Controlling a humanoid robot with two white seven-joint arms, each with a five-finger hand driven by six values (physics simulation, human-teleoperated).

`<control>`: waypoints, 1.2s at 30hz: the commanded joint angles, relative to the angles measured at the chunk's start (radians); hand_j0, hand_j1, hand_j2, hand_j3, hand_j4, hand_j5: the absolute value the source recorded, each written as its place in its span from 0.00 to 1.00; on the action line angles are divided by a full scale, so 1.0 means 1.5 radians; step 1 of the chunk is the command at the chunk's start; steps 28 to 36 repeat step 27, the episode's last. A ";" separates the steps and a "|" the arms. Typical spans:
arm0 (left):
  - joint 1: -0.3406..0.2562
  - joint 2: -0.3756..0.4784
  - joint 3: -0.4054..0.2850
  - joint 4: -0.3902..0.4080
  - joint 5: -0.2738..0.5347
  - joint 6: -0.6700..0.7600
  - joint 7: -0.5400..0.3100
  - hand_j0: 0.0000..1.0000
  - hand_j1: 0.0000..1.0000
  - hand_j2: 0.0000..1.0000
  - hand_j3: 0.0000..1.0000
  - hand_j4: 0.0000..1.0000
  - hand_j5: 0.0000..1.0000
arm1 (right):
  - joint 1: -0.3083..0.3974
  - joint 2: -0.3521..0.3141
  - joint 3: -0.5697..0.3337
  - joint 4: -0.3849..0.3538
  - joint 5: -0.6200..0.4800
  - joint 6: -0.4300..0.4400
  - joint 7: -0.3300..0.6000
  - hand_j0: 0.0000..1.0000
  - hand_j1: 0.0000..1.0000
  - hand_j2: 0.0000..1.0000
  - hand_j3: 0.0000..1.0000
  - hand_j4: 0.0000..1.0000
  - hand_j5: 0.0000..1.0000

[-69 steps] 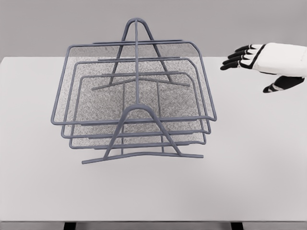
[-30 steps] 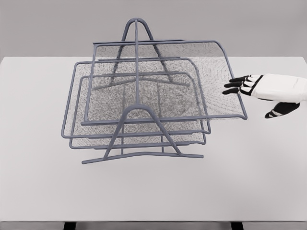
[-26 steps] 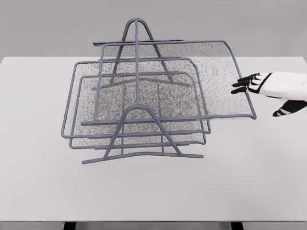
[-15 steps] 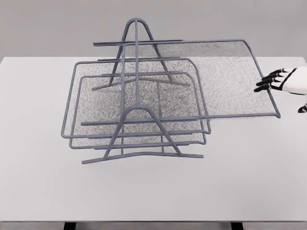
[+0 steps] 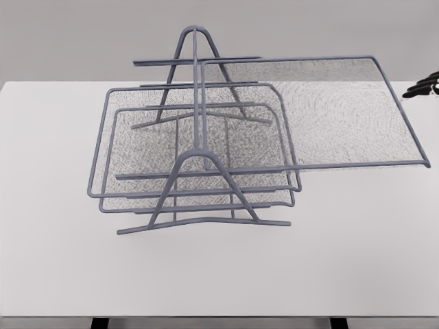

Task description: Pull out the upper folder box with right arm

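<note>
A grey wire rack stands on the white table with three mesh folder trays. The upper tray sticks far out to the right, and only its left part is still inside the rack frame. The middle tray and lower tray sit stacked inside the rack. Only the black fingertips of my right hand show at the right edge, stretched out, at the upper tray's far right rim and holding nothing. The rest of the hand is out of frame.
The rack's front foot bar lies across the table's middle. The pulled-out tray's front right corner nearly reaches the picture's right edge. Bare table surface lies in front of and left of the rack.
The upper tray has slid further right out of the rack. My right hand moved right and up with its rim, and is now mostly out of frame.
</note>
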 commanded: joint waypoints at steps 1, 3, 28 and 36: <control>0.000 0.000 0.000 0.000 0.000 0.000 0.000 1.00 1.00 1.00 1.00 1.00 1.00 | -0.001 -0.004 -0.023 0.008 -0.057 0.002 0.000 1.00 1.00 1.00 1.00 1.00 1.00; 0.000 0.000 0.000 0.000 0.000 0.000 0.000 1.00 1.00 1.00 1.00 1.00 1.00 | -0.011 -0.035 -0.021 -0.055 -0.111 0.002 0.000 1.00 1.00 1.00 1.00 1.00 1.00; -0.001 0.000 0.000 -0.007 0.000 0.000 0.000 1.00 1.00 1.00 1.00 1.00 1.00 | -0.239 0.072 0.272 -0.101 -0.181 0.002 0.000 1.00 1.00 1.00 1.00 1.00 1.00; -0.001 0.000 0.000 -0.007 0.000 0.000 0.000 1.00 1.00 1.00 1.00 1.00 1.00 | -0.239 0.072 0.272 -0.101 -0.181 0.002 0.000 1.00 1.00 1.00 1.00 1.00 1.00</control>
